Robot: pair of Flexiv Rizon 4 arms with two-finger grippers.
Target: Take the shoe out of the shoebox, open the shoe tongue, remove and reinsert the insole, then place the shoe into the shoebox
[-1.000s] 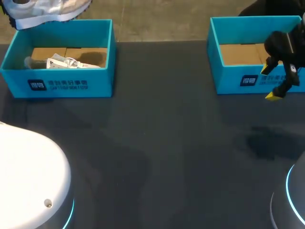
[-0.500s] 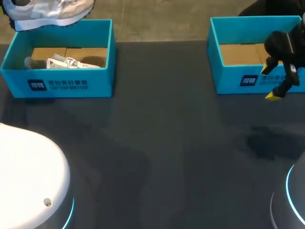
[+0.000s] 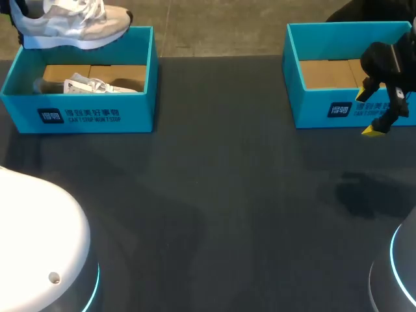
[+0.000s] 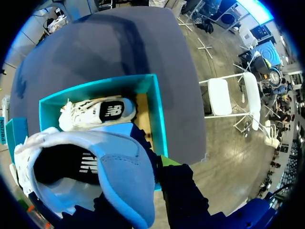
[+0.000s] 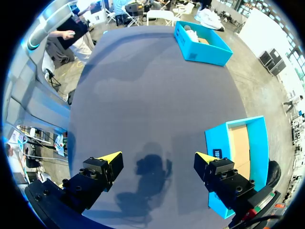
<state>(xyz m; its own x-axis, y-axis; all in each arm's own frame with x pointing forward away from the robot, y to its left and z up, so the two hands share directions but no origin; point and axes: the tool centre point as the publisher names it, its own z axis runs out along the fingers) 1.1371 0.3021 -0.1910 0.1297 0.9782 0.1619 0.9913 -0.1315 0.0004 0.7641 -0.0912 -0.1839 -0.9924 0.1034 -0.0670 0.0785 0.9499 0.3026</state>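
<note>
A white and grey shoe (image 3: 71, 23) hangs above the back wall of the teal left shoebox (image 3: 81, 114). The left wrist view shows that shoe (image 4: 90, 167) from close by, opening upward, with my left gripper (image 4: 155, 167) shut on its heel edge. A second white shoe (image 3: 88, 84) lies inside the box, and from the left wrist it shows as the boxed shoe (image 4: 95, 112) below the held one. My right gripper (image 3: 370, 112) hovers open at the front wall of the right shoebox (image 3: 325, 107), nothing between its fingers (image 5: 112, 157).
The right shoebox (image 5: 238, 143) lies beside my right gripper (image 5: 158, 157), showing only its cardboard floor. The dark table (image 3: 221, 195) stretches between the two boxes. My arms' bases sit at the near corners, the left base (image 3: 39, 240) and the right base (image 3: 400, 273).
The held shoe has come further into the head view, shifting right and a little lower over the left shoebox's back wall. The right arm has not moved.
</note>
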